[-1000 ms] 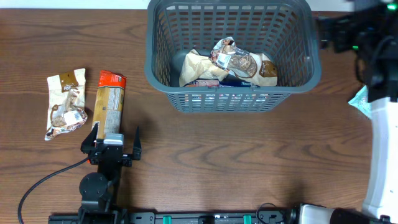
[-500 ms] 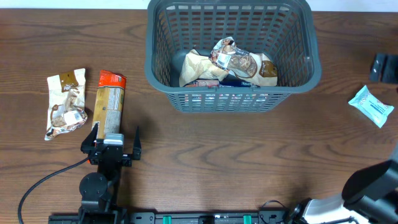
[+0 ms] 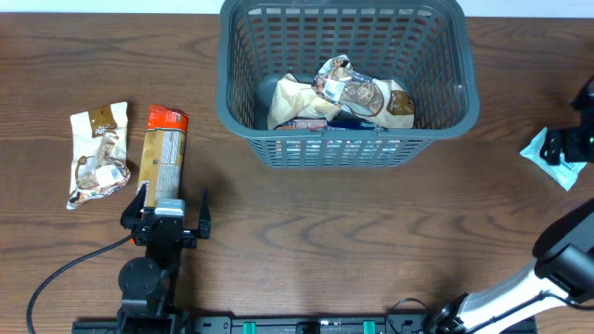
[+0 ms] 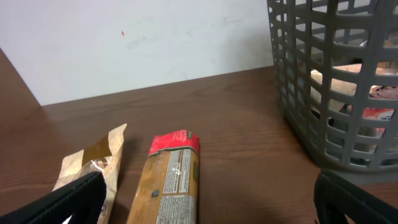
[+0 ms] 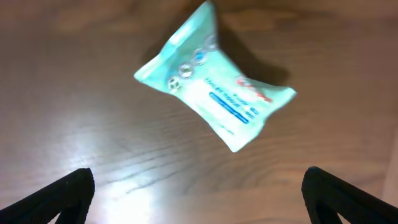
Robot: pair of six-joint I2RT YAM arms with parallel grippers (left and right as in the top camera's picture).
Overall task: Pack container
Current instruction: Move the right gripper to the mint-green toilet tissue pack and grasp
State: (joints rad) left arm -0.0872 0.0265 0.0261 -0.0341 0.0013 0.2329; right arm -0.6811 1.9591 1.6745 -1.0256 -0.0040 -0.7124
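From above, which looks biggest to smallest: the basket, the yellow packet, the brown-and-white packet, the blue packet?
1. Basket.
2. Brown-and-white packet and yellow packet, about alike.
3. Blue packet, though it is partly hidden.

I'm seeing the left arm [image 3: 141, 276] wearing black housings, trailing a black cable [image 3: 56, 274]; the right arm [image 3: 506, 295] is showing a white link behind its black end effector [image 5: 199, 202].

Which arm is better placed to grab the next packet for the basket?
Probably right: the right gripper hovers open over the teal packet, centred between its fingers.
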